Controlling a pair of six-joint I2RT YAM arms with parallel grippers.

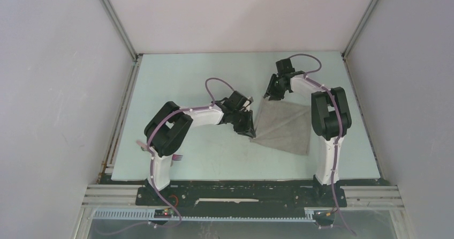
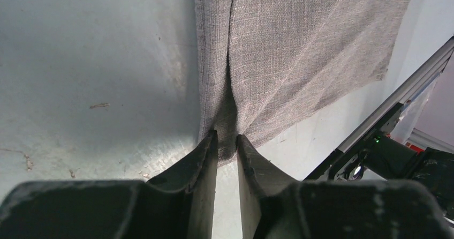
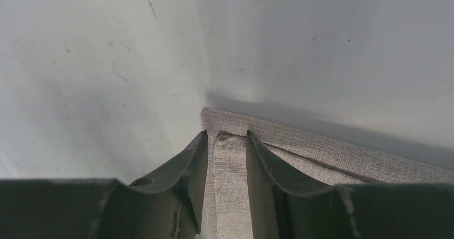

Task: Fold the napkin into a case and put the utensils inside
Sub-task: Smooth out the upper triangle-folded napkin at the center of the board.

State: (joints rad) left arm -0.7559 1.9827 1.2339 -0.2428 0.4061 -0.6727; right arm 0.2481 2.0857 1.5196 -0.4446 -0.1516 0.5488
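Left gripper (image 2: pixel 227 140) pinches the napkin (image 2: pixel 300 46) at its bunched edge; right gripper (image 3: pixel 227 137) straddles a corner (hold unclear).

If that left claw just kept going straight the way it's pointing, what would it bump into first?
The grey napkin. The left claw has a bunched fold of it between its tips, and more cloth lies straight ahead on the table. How steeply it points down is hard to judge.

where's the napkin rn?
Top view: the napkin lies on the table right of centre, beside the right arm. The left pincer pinches its near-left corner and the right pincer straddles its far-left corner.
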